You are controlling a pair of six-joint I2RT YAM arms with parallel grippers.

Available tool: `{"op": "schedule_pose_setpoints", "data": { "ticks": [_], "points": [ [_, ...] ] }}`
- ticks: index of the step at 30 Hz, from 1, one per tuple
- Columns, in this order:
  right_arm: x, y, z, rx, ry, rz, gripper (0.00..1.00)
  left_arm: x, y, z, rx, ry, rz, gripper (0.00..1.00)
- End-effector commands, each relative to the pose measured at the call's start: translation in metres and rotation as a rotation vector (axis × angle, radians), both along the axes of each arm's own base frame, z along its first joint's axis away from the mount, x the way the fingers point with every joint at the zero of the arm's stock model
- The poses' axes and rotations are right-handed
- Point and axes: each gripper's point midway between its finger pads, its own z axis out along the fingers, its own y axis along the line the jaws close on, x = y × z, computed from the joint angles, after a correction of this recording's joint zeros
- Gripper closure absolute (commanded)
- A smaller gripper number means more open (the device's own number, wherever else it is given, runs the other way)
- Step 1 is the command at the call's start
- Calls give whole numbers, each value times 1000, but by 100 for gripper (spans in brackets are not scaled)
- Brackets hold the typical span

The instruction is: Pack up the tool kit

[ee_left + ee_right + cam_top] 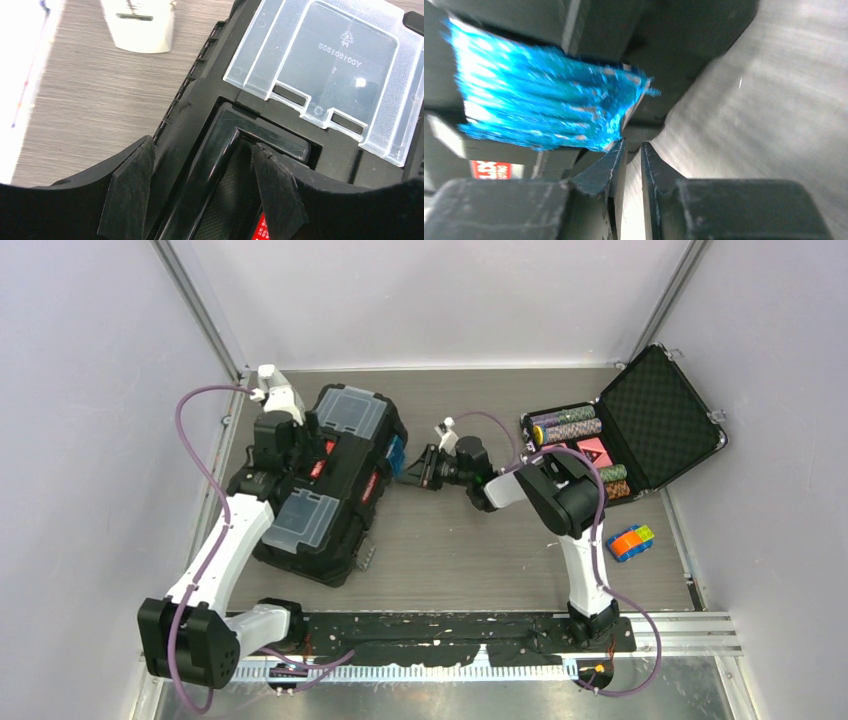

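Two arms are at the toolbox point(350, 525), which sits shut on the left half of the worktop point(460, 550). The left end effector point(202, 147) hangs over the middle of the lid with its fingers spread wide, one on either side of the black handle point(215, 165). They straddle the bar without clamping it. At the upper right of that wrist view lies a clear compartment lid point(330, 65), closed. The right end effector point(630, 147) reaches in from the centre of the worktop, fingers pinched almost together with nothing between them. Its tips are right at the lower corner of a blue latch point(544, 85) on the box's side. At the upper right of the overhead view stands an open case point(655, 415) holding poker chips point(570, 425), with a coloured cube point(630, 542) lying near it.
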Motion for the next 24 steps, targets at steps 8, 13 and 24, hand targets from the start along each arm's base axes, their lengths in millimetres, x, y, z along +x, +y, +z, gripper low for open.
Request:
{"op": "schedule_pose_setpoints", "data": {
  "ticks": [8, 13, 24],
  "points": [
    [-95, -44, 22, -16, -43, 106, 41, -53, -161, -62, -376, 438, -395, 29],
    [-117, -59, 42, 41, -103, 121, 26, -11, -177, -47, -364, 395, -383, 29],
    [-54, -68, 47, 50, -143, 12, 27, 9, -135, 56, -147, 126, -337, 20]
  ]
}}
